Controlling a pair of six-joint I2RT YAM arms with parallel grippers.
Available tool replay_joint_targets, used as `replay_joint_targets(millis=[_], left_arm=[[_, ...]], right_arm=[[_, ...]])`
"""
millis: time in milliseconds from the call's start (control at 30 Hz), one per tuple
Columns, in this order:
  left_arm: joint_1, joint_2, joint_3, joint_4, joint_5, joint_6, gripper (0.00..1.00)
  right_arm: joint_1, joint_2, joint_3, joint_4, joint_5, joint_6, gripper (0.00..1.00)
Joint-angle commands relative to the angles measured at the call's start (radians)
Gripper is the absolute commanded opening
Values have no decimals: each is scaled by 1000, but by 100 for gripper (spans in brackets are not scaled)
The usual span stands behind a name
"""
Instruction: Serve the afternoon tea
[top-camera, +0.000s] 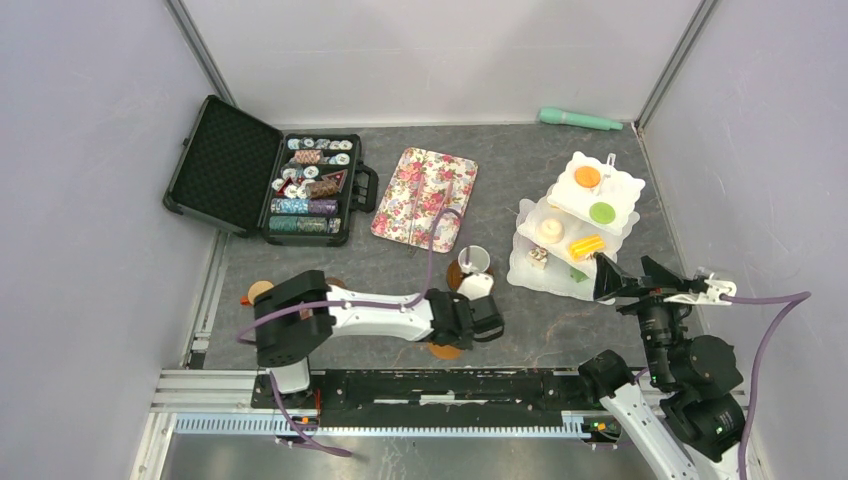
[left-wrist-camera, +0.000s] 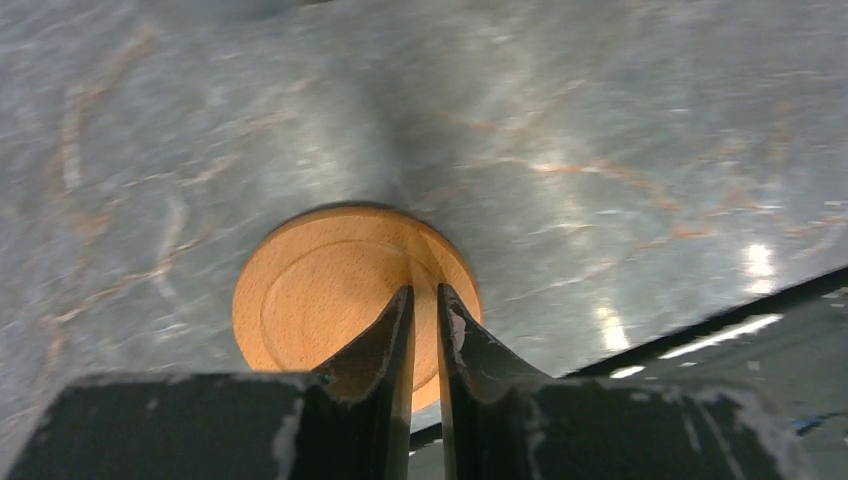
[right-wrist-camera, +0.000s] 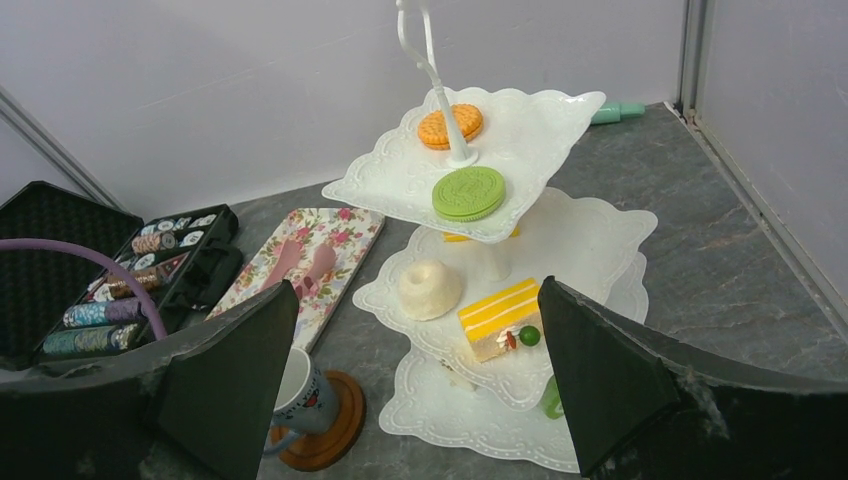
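The white three-tier stand stands at the right and carries pastries: an orange cookie, a green cookie, a white bun and a yellow cake slice. A mug sits on a brown saucer left of the stand. My left gripper is shut and pressed on a bare saucer, sliding it over the table near the front edge. My right gripper is open and empty, in front of the stand. Another mug stands at the left.
An open black case of poker chips lies at the back left. A floral tray lies mid-back with pink items on it. Another saucer lies at the left. A green tool lies by the back wall.
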Motion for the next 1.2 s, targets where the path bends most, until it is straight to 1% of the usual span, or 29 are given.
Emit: replay_joint_targets(millis=[0, 233, 400, 633, 833, 1000, 1067, 1167], left_arm=[[-48, 133, 109, 36, 109, 24, 21], [-50, 265, 294, 65, 106, 131, 21], [-43, 359, 431, 48, 83, 191, 21], [-23, 414, 516, 55, 84, 240, 22], [40, 409, 503, 110, 75, 300, 22], [44, 369, 531, 108, 98, 339, 24], [43, 318, 527, 97, 120, 340, 27], [43, 201, 489, 71, 120, 342, 38]], right_arm=[[7, -133, 44, -1, 10, 7, 98], [7, -123, 66, -10, 15, 3, 98], [7, -119, 68, -10, 14, 6, 98], [7, -118, 85, -25, 29, 1, 98], [7, -113, 96, -31, 32, -2, 98], [7, -108, 101, -31, 30, -3, 98], [7, -109, 102, -32, 32, -3, 98], [7, -114, 97, -31, 34, -4, 98]])
